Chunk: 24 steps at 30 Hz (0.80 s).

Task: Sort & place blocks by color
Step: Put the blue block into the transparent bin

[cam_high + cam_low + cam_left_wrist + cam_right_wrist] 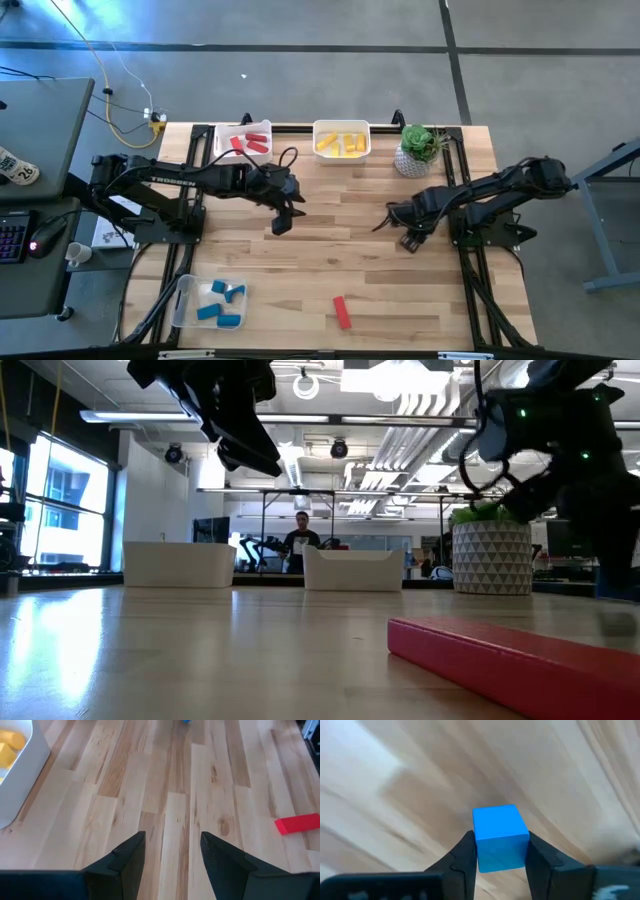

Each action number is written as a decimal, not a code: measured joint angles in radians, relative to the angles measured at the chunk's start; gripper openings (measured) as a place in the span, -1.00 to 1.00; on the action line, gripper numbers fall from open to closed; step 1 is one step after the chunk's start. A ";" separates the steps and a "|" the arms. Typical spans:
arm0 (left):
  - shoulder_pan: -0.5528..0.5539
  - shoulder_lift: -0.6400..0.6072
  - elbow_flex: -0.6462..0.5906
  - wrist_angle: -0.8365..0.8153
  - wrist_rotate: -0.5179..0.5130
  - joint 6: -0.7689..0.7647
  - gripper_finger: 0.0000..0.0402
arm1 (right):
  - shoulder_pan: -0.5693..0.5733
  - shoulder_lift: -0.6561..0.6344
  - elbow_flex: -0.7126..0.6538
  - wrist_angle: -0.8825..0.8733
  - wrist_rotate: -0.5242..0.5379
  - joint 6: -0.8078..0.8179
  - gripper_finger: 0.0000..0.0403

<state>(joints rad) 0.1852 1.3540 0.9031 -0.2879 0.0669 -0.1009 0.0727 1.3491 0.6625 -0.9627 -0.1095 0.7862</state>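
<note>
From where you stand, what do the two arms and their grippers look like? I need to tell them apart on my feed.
Both arms are dark, near-black jointed links with black cables looping alongside. The left arm carries pale lettering along one link; the right arm shows none from above. The left gripper has two flat, wedge-shaped black fingers. The right gripper has the same matte black fingers.

Pale wooden planks with visible grain form the table (330, 260), smooth with a soft sheen. A matt, smooth blue block (500, 837) sits between the right gripper's (500, 862) matt black fingers. White bins (342, 141) look like smooth plastic.
</note>
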 joint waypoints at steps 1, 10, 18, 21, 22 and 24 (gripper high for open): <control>-0.003 0.000 0.000 0.006 0.000 0.000 -0.12 | 0.010 0.000 0.014 0.014 0.004 0.001 -0.51; -0.068 0.000 0.000 0.061 0.000 0.098 -0.12 | 0.141 0.000 0.180 0.164 0.105 0.048 -0.51; -0.163 0.000 0.000 0.162 -0.054 0.232 -0.12 | 0.229 0.000 0.313 0.242 0.203 0.051 -0.51; -0.202 0.000 0.000 0.218 -0.114 0.286 -0.12 | 0.250 0.000 0.334 0.338 0.235 0.047 -0.51; -0.214 0.000 0.000 0.234 -0.135 0.307 -0.12 | 0.256 0.000 0.334 0.379 0.241 0.044 -0.51; -0.237 0.000 0.000 0.262 -0.175 0.350 -0.12 | 0.265 0.000 0.335 0.465 0.253 0.030 -0.51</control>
<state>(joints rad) -0.0518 1.3540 0.9028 -0.0260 -0.1081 0.2494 0.3379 1.3491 0.9976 -0.4972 0.1438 0.8162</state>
